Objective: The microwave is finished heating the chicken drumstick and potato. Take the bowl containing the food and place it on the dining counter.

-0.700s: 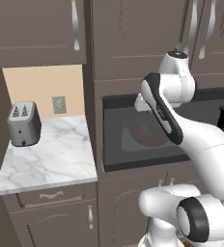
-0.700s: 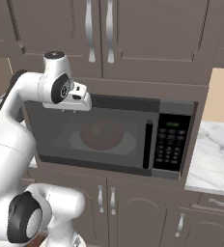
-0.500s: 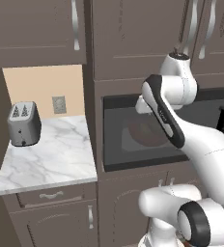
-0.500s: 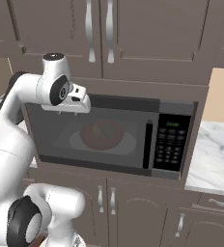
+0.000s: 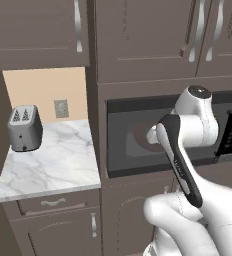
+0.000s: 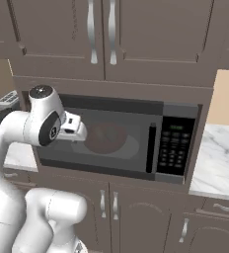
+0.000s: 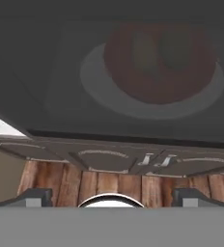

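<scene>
The microwave (image 6: pixel 117 141) is built in under the upper cabinets, and its dark glass door is closed. Dimly through the glass I see the red bowl (image 7: pixel 160 62) (image 6: pixel 105 137) (image 5: pixel 141 136) on the white turntable (image 7: pixel 99 94). The yellowish chicken drumstick (image 7: pixel 143 48) and the olive potato (image 7: pixel 174 50) lie side by side in the bowl. My gripper (image 7: pixel 112 198) (image 6: pixel 76 127) is open and holds nothing. It hovers just in front of the left half of the door, pointing down at the floor. The dining counter is out of view.
The door's handle (image 6: pixel 150 148) and black keypad (image 6: pixel 173 148) sit on the microwave's right. A grey toaster (image 5: pixel 24 128) stands on the marble top (image 5: pixel 48 162) to the left; another marble top (image 6: pixel 217 158) lies to the right. Cabinet doors (image 7: pixel 109 161) and wooden floor are below.
The arm's upper joint and hand have dropped from the microwave's top edge to the middle of the door. The door stays closed and the gripper stays open.
</scene>
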{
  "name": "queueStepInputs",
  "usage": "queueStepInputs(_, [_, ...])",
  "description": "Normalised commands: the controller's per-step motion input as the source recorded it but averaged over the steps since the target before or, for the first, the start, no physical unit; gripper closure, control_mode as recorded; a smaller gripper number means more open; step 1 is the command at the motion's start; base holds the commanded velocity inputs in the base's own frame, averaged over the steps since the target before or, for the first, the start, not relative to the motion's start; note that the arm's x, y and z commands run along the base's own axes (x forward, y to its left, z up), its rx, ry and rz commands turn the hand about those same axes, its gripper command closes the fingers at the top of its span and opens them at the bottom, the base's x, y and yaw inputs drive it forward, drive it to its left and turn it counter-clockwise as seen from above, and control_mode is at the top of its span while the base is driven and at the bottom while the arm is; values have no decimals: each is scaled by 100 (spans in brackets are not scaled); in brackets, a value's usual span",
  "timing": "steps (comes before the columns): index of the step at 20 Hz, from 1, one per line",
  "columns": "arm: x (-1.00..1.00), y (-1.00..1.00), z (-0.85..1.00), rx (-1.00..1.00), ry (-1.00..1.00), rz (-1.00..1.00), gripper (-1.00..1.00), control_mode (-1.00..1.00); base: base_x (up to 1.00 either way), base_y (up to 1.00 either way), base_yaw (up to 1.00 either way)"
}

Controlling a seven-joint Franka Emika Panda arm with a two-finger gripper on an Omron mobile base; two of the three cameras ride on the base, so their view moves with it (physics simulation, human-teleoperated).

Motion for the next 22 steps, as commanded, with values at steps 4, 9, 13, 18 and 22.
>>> queueStepInputs(4, [-2, 0, 0, 0, -4, 0, -100, -100, 0, 0, 0])
queueStepInputs(9, [-16, -3, 0, 0, 0, 0, -100, 100, -10, -3, 0])
queueStepInputs(13, [0, 0, 0, 0, 0, 0, -100, 100, -55, -21, 0])
queueStepInputs(18, [0, 0, 0, 0, 0, 0, -100, 100, -46, -30, 0])
queueStepInputs(22, [0, 0, 0, 0, 0, 0, -100, 100, -27, -60, 0])
